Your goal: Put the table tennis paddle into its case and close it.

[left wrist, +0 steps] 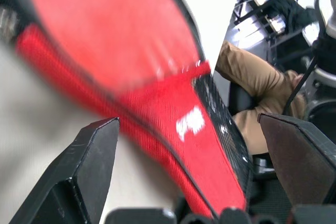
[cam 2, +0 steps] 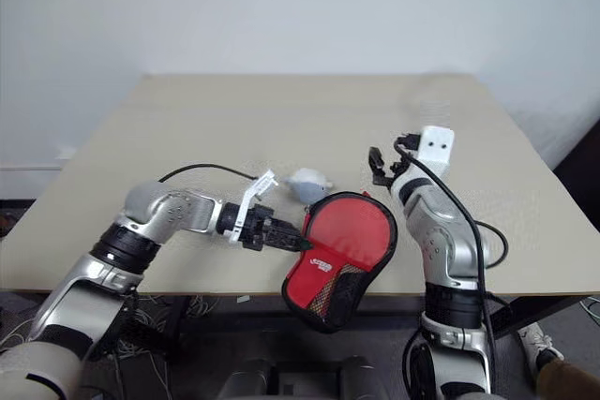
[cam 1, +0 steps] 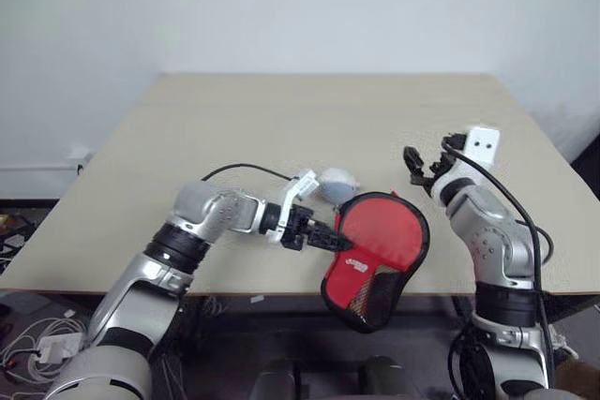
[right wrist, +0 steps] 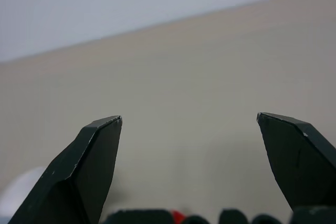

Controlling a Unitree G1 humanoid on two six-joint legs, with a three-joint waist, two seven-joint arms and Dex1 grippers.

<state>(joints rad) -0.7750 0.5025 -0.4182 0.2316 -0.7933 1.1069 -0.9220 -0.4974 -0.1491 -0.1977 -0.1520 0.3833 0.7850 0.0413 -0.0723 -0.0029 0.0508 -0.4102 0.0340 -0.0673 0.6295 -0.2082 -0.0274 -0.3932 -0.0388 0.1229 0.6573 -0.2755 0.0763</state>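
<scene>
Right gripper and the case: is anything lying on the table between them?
No. In the head views, bare table separates the right gripper from the case.

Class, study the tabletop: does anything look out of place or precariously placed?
Yes. The case with the red paddle face showing in it hangs partly over the table's near edge, unsupported below. The open left gripper sits beside it.

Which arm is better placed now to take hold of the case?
Left. The open left claw sits right at the edge of the black fabric case with red lining; the open right claw is raised off to its side, facing across the beige table.
</scene>
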